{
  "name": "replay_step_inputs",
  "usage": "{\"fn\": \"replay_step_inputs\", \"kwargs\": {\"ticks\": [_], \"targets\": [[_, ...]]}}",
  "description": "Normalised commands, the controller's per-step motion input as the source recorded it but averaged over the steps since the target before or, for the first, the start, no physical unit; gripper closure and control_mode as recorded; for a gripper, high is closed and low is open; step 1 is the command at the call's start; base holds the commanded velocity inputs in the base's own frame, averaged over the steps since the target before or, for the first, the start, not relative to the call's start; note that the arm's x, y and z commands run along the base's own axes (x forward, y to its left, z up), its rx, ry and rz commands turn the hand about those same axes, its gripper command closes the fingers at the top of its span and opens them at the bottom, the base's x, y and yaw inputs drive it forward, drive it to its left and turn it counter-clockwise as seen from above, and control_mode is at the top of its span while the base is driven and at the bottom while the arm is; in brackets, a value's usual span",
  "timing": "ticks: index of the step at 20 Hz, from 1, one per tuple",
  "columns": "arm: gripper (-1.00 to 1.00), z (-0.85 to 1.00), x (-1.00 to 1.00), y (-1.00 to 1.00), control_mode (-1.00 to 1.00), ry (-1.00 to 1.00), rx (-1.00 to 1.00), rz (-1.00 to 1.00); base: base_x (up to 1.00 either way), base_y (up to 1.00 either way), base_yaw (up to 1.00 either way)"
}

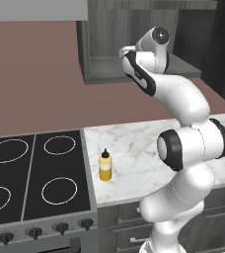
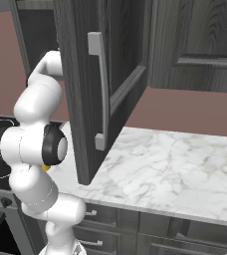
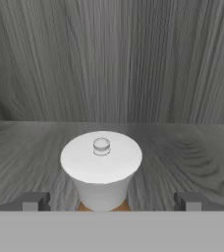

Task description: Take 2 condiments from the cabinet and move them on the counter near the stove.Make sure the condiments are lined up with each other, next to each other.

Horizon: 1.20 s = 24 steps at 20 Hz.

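Observation:
A yellow squeeze bottle (image 1: 105,166) with a dark nozzle stands upright on the white marble counter (image 1: 134,143), close to the right edge of the black stove (image 1: 35,173). My arm reaches up into the dark grey cabinet (image 1: 109,29). In the hand view a small shaker (image 3: 101,162) with a white top and a sliver of brown body sits on the cabinet shelf (image 3: 192,147). My gripper (image 3: 111,201) is open. Its two fingertips (image 3: 33,201) stand one on each side of the shaker, well apart from it.
The cabinet's open door (image 2: 80,99) with a grey handle (image 2: 100,89) juts out over the counter (image 2: 175,159) right beside my arm. The cabinet's back wall (image 3: 112,59) is close behind the shaker. A row of knobs (image 1: 48,230) lines the stove front.

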Motion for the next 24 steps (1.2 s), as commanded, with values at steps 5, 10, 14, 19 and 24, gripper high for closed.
{"fn": "replay_step_inputs", "kwargs": {"ticks": [5,10,14,19,24], "targets": [[-1.00,-0.03,0.05,0.01,-1.00,0.00,0.00,0.00,0.00,0.00,0.00],[-1.00,-0.08,0.05,0.04,-1.00,0.00,0.00,0.00,0.00,0.00,0.00],[1.00,0.00,0.00,0.00,-1.00,0.00,0.00,0.00,0.00,0.00,0.00],[1.00,0.00,0.00,0.00,-1.00,0.00,0.00,0.00,0.00,0.00,0.00],[1.00,0.00,-0.12,0.00,-1.00,-0.01,0.00,0.00,0.00,0.00,0.00]]}}
